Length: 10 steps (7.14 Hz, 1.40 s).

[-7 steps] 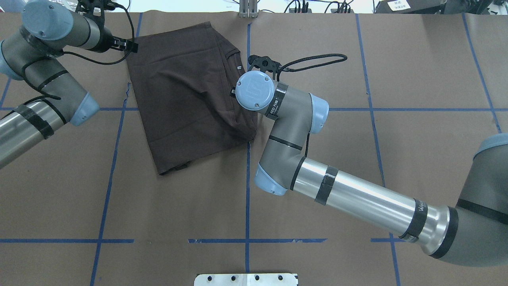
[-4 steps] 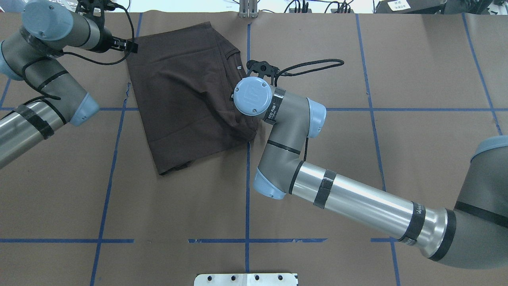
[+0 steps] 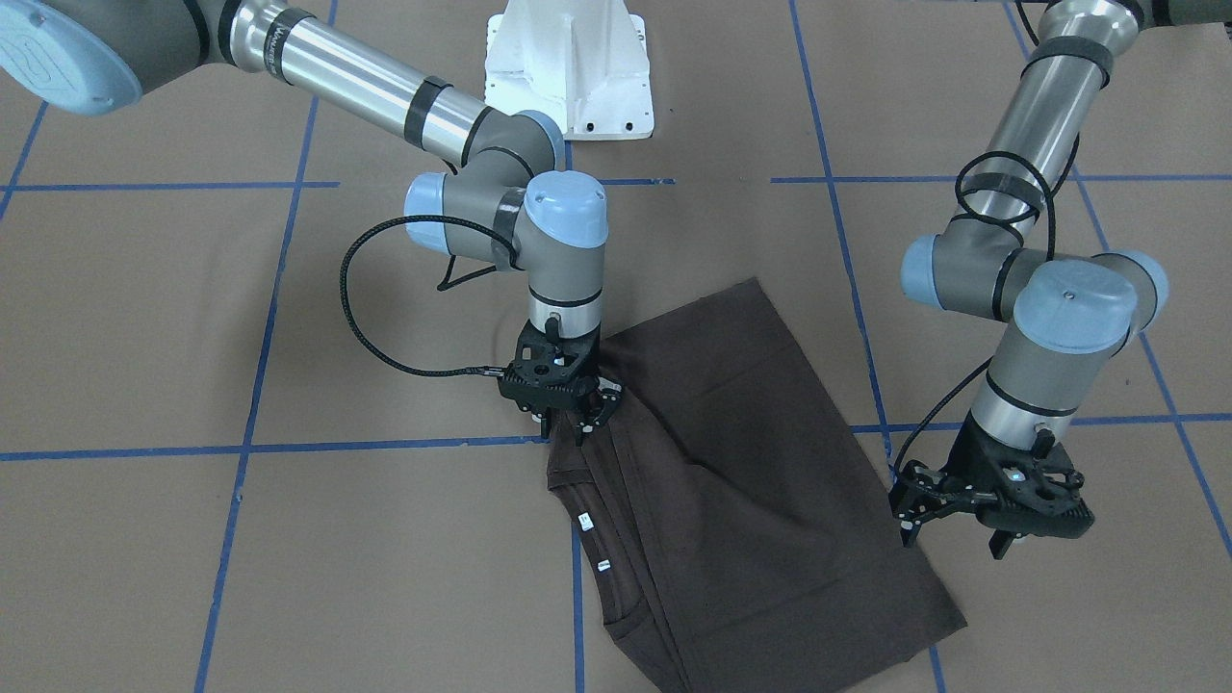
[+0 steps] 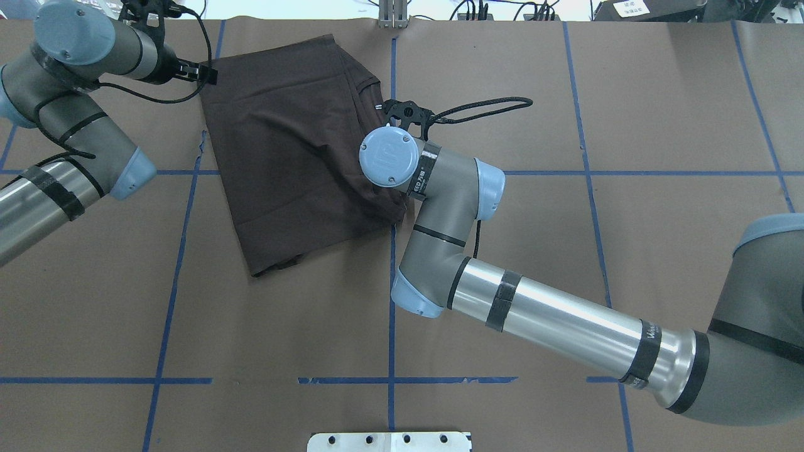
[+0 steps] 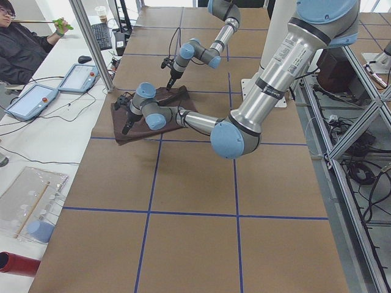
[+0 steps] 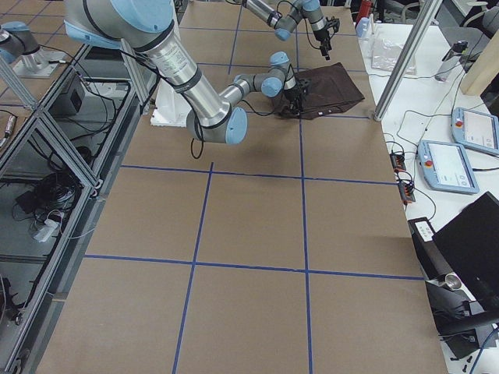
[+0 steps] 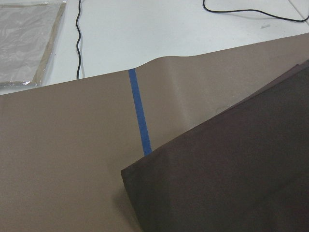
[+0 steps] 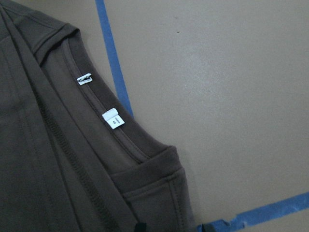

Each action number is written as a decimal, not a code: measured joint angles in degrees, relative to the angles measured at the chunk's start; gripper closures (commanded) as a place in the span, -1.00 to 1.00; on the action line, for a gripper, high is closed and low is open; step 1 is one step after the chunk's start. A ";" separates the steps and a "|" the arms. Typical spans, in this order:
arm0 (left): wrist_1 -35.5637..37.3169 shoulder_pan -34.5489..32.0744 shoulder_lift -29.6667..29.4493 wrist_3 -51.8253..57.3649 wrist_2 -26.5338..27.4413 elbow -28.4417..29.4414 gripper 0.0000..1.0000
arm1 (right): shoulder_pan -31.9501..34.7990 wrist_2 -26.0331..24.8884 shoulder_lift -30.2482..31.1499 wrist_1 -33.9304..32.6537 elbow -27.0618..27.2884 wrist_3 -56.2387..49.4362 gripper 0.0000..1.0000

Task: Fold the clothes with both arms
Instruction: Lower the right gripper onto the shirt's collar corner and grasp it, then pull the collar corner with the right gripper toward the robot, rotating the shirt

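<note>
Brown paper-covered table (image 4: 678,113) gridded with blue tape (image 4: 659,172).

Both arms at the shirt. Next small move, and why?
Probably lower the right gripper and shut its jaws on the T-shirt edge by the collar: they look parted at it, gripping nothing. The left gripper hangs open beside the opposite corner.

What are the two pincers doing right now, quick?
Left pincer: open, holding nothing, just beside the shirt.
Right pincer: down at the shirt's edge; it is part open.
</note>
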State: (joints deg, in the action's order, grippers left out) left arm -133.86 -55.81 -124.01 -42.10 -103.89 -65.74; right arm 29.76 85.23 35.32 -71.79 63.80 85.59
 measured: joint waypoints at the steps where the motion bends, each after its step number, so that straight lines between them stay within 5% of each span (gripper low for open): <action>1: 0.00 0.00 0.05 0.00 0.00 0.00 -1.00 | -0.02 -0.10 0.00 -0.06 -0.22 -0.33 0.02; 2: 0.00 0.00 0.07 0.00 0.00 0.00 -1.00 | -0.05 -0.16 0.06 -0.09 -0.29 -0.86 0.03; 5: -0.02 0.00 0.09 0.00 0.00 0.00 -1.00 | -0.18 -0.64 0.33 -0.10 -0.33 -1.55 1.00; 10: -0.09 0.02 0.02 -0.05 0.00 -0.32 -1.00 | -0.26 -0.66 0.56 -0.45 0.76 -0.76 1.00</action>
State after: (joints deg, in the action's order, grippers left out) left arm -133.94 -55.79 -124.00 -42.15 -103.89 -66.06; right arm 29.50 84.58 35.88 -72.24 64.56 84.83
